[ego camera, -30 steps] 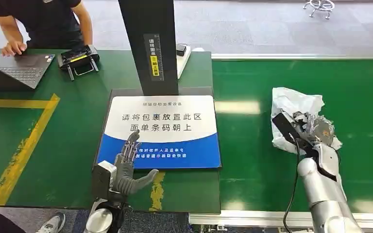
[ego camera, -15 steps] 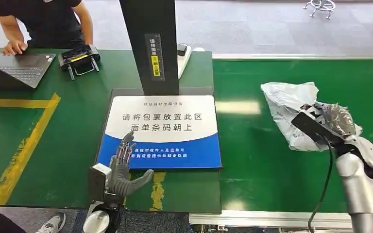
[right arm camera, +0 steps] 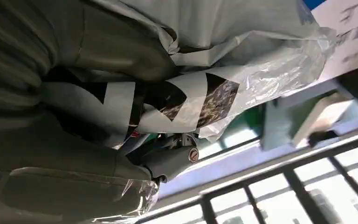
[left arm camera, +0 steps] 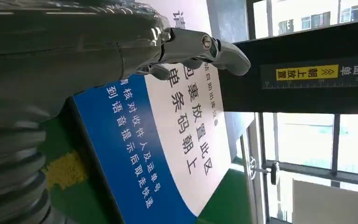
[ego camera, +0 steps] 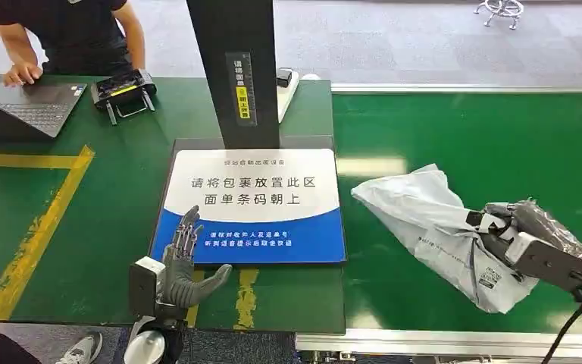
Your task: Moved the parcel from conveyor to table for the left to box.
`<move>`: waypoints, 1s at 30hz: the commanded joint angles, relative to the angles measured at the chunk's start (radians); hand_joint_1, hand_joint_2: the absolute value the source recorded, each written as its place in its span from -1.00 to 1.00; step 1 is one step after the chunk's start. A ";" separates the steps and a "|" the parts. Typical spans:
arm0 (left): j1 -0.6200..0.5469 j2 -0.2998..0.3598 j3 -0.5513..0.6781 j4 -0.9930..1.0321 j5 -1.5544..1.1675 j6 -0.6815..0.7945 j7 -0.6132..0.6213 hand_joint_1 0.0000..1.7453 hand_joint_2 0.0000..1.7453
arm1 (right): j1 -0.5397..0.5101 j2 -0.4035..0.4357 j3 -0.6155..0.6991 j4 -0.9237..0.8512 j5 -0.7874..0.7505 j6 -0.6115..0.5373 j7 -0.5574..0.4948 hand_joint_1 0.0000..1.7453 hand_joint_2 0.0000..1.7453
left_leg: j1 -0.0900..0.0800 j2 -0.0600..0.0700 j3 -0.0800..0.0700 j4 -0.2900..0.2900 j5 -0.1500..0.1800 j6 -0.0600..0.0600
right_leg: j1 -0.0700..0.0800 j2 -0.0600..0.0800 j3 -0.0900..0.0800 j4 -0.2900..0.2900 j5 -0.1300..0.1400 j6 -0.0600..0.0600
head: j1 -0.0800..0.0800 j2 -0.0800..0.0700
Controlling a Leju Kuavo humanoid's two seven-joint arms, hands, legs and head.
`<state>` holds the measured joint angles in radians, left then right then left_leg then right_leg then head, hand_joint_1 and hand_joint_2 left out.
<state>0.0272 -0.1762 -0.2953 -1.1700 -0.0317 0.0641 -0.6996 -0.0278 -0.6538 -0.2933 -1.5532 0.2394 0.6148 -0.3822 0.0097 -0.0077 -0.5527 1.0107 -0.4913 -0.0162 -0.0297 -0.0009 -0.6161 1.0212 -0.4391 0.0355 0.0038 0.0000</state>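
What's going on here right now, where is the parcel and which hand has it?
The right hand grips the grey plastic parcel and holds it over the green conveyor, near the edge of the table. It has not yet reached the blue and white placement sign below the black scanner column. The left hand rests open at the sign's near corner, holding nothing. At the far left a person works at a laptop.

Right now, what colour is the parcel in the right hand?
Pale grey-white plastic, with small dark print; the parcel shows best in the head view.
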 commanded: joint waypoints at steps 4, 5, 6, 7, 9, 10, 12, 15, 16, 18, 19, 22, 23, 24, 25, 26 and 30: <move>-0.048 0.015 0.019 0.033 -0.002 -0.001 0.001 -1.00 1.00 | 0.051 0.067 0.106 -0.184 -0.186 0.126 -0.097 1.00 1.00 | 0.001 0.003 0.003 -0.002 0.002 0.000 | 0.001 0.002 0.002 -0.003 0.002 -0.004 | 0.000 0.000; -0.050 0.014 0.016 0.037 -0.002 0.000 0.001 -1.00 1.00 | 0.019 0.096 0.162 -0.171 -0.168 0.117 -0.099 1.00 1.00 | 0.001 0.003 0.002 -0.002 0.001 0.000 | 0.002 0.003 0.001 -0.003 0.002 -0.003 | 0.000 0.000; -0.050 0.014 0.013 0.037 -0.001 0.001 0.001 -1.00 1.00 | 0.004 0.108 0.192 -0.164 -0.160 0.103 -0.103 1.00 1.00 | 0.001 0.004 0.003 -0.001 0.000 0.000 | 0.001 0.004 0.002 -0.002 0.002 -0.002 | 0.000 0.000; -0.051 0.013 0.010 0.040 0.000 -0.001 0.001 -1.00 1.00 | -0.028 0.131 0.245 -0.151 -0.118 0.076 -0.113 1.00 1.00 | 0.002 0.006 0.004 -0.003 0.001 0.000 | 0.002 0.005 0.003 -0.004 0.003 -0.004 | 0.000 0.000; -0.055 0.010 0.002 0.046 0.000 0.000 0.001 -1.00 1.00 | -0.088 0.173 0.352 -0.109 -0.071 0.017 -0.109 1.00 1.00 | 0.002 0.007 0.003 -0.002 0.000 0.000 | 0.003 0.007 0.003 -0.003 0.003 -0.002 | 0.000 0.000; -0.057 0.009 -0.001 0.048 0.000 -0.001 0.001 -1.00 1.00 | -0.107 0.194 0.395 -0.096 -0.039 -0.010 -0.114 1.00 1.00 | 0.002 0.011 0.005 -0.004 0.001 0.000 | 0.003 0.010 0.004 -0.005 0.005 -0.004 | 0.000 0.000; -0.067 0.005 -0.008 0.058 0.001 -0.004 0.001 -1.00 1.00 | -0.141 0.259 0.501 -0.071 0.014 -0.044 -0.118 1.00 1.00 | 0.002 0.008 0.004 -0.003 0.000 0.000 | 0.003 0.008 0.003 -0.003 0.003 -0.002 | 0.000 0.000; -0.074 0.002 -0.013 0.064 0.002 -0.004 0.001 -1.00 1.00 | -0.158 0.300 0.612 -0.052 0.015 -0.092 -0.128 1.00 1.00 | 0.003 0.011 0.006 -0.005 0.002 -0.001 | 0.003 0.010 0.004 -0.005 0.005 -0.004 | 0.000 0.000; -0.072 0.002 -0.013 0.064 0.003 -0.002 0.001 -1.00 1.00 | -0.174 0.302 0.658 -0.042 0.067 -0.134 -0.131 1.00 1.00 | 0.003 0.012 0.008 -0.006 0.004 0.000 | 0.004 0.010 0.004 -0.006 0.006 -0.005 | 0.000 0.000; -0.070 0.002 -0.014 0.061 0.004 -0.001 0.001 -1.00 1.00 | -0.183 0.305 0.678 -0.035 0.067 -0.149 -0.127 1.00 1.00 | 0.002 0.008 0.006 -0.003 0.002 0.000 | 0.003 0.007 0.003 -0.001 0.003 -0.003 | 0.000 0.000; -0.069 0.003 -0.014 0.061 0.004 -0.001 0.001 -1.00 1.00 | -0.183 0.296 0.678 -0.038 0.064 -0.151 -0.128 1.00 1.00 | 0.002 0.010 0.007 -0.004 0.002 -0.001 | 0.003 0.009 0.003 -0.003 0.003 -0.004 | 0.000 0.000; -0.069 0.004 -0.015 0.060 0.004 -0.001 0.001 -1.00 1.00 | -0.182 0.284 0.676 -0.042 0.055 -0.153 -0.129 1.00 1.00 | 0.002 0.006 0.005 -0.002 0.002 0.000 | 0.003 0.005 0.003 -0.001 0.002 -0.003 | 0.000 0.000; -0.069 0.004 -0.015 0.060 0.004 -0.001 0.001 -1.00 1.00 | -0.182 0.281 0.674 -0.043 0.053 -0.153 -0.130 1.00 1.00 | 0.001 0.005 0.004 -0.001 0.002 0.000 | 0.002 0.004 0.002 0.000 0.002 -0.002 | 0.000 0.000; -0.069 0.004 -0.015 0.060 0.004 -0.001 0.001 -1.00 1.00 | -0.182 0.281 0.674 -0.043 0.053 -0.153 -0.130 1.00 1.00 | 0.001 0.006 0.005 -0.002 0.003 0.000 | 0.002 0.005 0.003 -0.002 0.003 -0.003 | 0.000 0.000; -0.066 0.003 -0.013 0.057 0.006 0.003 0.001 -1.00 1.00 | -0.192 0.312 0.685 -0.034 0.069 -0.169 -0.144 1.00 1.00 | 0.001 0.005 0.004 -0.002 0.003 0.000 | 0.002 0.004 0.003 -0.001 0.002 -0.003 | 0.000 0.000; -0.062 0.001 -0.013 0.051 0.007 0.003 0.001 -1.00 1.00 | -0.210 0.344 0.723 -0.023 0.157 -0.240 -0.149 1.00 1.00 | 0.001 0.006 0.004 -0.002 0.003 0.000 | 0.002 0.005 0.003 -0.002 0.003 -0.003 | 0.000 0.000; -0.057 -0.012 -0.015 0.037 -0.003 0.000 0.013 -1.00 1.00 | -0.269 0.456 0.873 0.061 0.233 -0.363 -0.159 1.00 1.00 | 0.002 0.010 0.004 -0.002 0.002 0.000 | 0.002 0.009 0.002 -0.002 0.004 -0.003 | 0.001 0.000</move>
<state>-0.0173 -0.1869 -0.3017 -1.1631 -0.0305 0.0664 -0.6996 -0.1852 -0.3879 0.3476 -1.6415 0.3965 0.3775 -0.5219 0.0108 -0.0056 -0.5521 1.0109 -0.4897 -0.0160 -0.0296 0.0011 -0.6148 1.0220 -0.4384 0.0356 0.0046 0.0000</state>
